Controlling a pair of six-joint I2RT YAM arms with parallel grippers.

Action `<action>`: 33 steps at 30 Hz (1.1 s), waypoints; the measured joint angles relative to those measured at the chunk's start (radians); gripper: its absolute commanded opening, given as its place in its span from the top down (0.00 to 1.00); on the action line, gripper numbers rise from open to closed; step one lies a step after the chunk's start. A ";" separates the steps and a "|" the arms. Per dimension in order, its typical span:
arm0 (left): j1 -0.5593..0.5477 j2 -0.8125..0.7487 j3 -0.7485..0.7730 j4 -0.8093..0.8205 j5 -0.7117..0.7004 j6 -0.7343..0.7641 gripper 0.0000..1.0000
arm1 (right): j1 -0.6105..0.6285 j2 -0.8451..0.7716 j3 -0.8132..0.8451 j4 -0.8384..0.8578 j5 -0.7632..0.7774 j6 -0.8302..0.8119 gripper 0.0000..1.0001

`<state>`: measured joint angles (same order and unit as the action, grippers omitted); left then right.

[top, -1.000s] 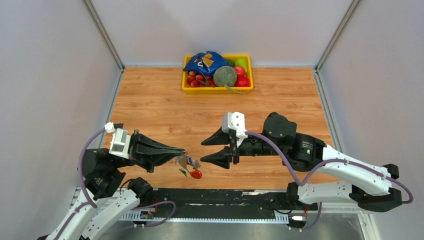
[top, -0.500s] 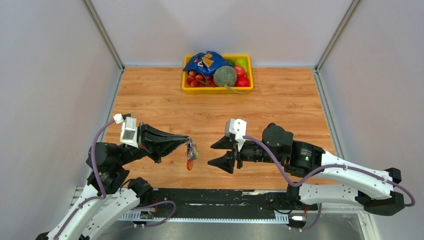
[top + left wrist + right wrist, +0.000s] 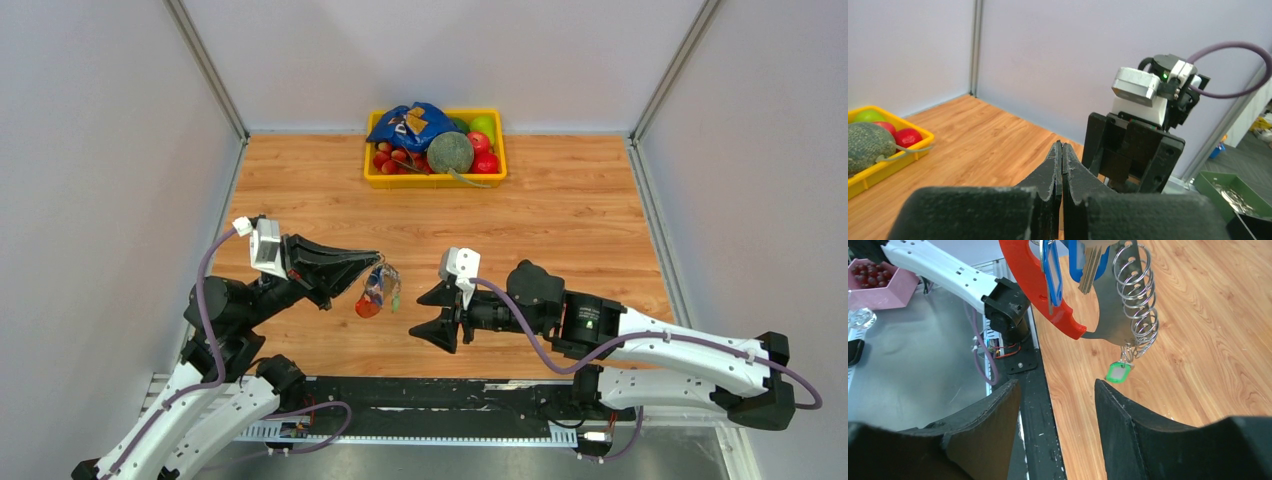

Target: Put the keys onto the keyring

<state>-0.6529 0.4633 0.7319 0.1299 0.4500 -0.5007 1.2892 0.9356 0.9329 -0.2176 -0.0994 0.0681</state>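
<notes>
While left pincer point(image 3: 375, 263) clamps keyring point(image 3: 370, 298), keys point(image 3: 1052, 271) show clearly from right pincer point(image 3: 1057, 385) (apart).

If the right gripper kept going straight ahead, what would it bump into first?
The right gripper would most likely meet the keyring hanging from the shut left gripper, just ahead of its open jaws. Height is hard to judge; it might pass just below.

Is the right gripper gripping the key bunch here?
No, the right gripper stands open and empty; the key bunch hangs ahead of it, not touching.
</notes>
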 measured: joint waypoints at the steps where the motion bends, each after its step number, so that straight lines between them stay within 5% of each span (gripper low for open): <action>1: 0.000 0.001 0.000 0.000 -0.010 0.000 1.00 | 0.003 0.003 -0.009 0.014 0.009 0.002 0.39; 22: 0.000 0.025 -0.011 -0.036 -0.262 -0.068 1.00 | 0.080 0.194 -0.043 0.338 0.234 -0.094 0.32; 33: 0.000 0.029 -0.011 -0.029 -0.278 -0.104 1.00 | 0.100 0.237 -0.082 0.536 0.366 -0.147 0.36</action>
<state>-0.6529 0.4919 0.7208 0.1005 0.1715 -0.6048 1.3891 1.1728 0.8505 0.3183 0.2665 -0.0792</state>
